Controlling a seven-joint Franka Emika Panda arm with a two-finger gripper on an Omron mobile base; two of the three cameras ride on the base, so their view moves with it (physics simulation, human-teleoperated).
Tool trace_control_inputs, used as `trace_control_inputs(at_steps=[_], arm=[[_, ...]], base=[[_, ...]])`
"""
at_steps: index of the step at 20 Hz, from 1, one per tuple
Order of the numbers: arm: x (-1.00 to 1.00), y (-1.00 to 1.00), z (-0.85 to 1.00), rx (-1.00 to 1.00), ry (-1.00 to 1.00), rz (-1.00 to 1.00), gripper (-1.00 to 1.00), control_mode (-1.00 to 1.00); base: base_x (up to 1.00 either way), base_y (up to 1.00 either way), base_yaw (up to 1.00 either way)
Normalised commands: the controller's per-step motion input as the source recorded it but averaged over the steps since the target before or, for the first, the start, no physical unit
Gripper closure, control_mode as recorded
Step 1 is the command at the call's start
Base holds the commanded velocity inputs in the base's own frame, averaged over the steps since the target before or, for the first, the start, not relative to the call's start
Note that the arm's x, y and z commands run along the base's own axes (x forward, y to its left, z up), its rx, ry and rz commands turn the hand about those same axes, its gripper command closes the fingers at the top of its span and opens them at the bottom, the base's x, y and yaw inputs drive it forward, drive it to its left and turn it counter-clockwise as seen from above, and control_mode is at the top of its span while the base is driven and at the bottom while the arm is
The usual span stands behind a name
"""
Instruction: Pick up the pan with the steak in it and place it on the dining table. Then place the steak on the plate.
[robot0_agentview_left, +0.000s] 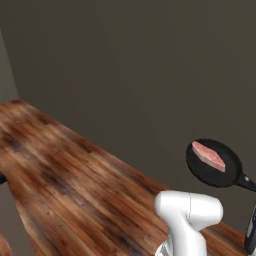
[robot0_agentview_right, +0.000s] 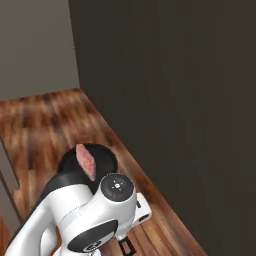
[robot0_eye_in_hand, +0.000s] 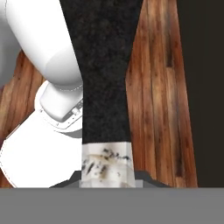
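Observation:
The black pan (robot0_agentview_left: 223, 174) hangs in the air above a wooden floor, with the pink-red steak (robot0_agentview_left: 208, 155) lying in it. Its thin handle (robot0_agentview_left: 246, 182) runs off to the right edge of the left base view. From the right base view the pan (robot0_agentview_right: 104, 154) and the steak (robot0_agentview_right: 86, 161) sit just beyond my white arm. In the hand view the handle (robot0_eye_in_hand: 105, 78) fills a broad black band rising from between the tips of my gripper (robot0_eye_in_hand: 107, 178), which is shut on it. The dining table and the plate are out of view.
A brown plank floor (robot0_agentview_left: 75, 170) stretches under the pan. A dark wall (robot0_agentview_left: 150, 65) stands close behind it, and a lighter wall (robot0_agentview_right: 35, 45) closes the far corner. My white arm (robot0_agentview_right: 95, 215) takes up the near foreground.

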Motion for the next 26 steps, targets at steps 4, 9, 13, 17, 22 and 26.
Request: trace_control_inputs(at_steps=[4,9,13,17,22,26], arm=[[0.00,0.00,0.00,0.00,0.00,0.00,1.00,1.00],[0.00,0.00,0.00,0.00,0.00,0.00,1.00,1.00],[0.00,0.00,0.00,0.00,0.00,0.00,1.00,1.00],[0.00,0.00,0.00,0.00,0.00,0.00,1.00,1.00],[0.00,0.00,0.00,0.00,0.00,0.00,1.00,1.00],[0.00,0.00,0.00,0.00,0.00,0.00,1.00,1.00]], base=[[0.00,-0.06,0.33],[0.00,-0.02,0.29],[0.07,-0.10,0.01],[0.28,-0.75,0.07],[0.23,-0.84,0.07],[0.05,-0.46,0.04]])
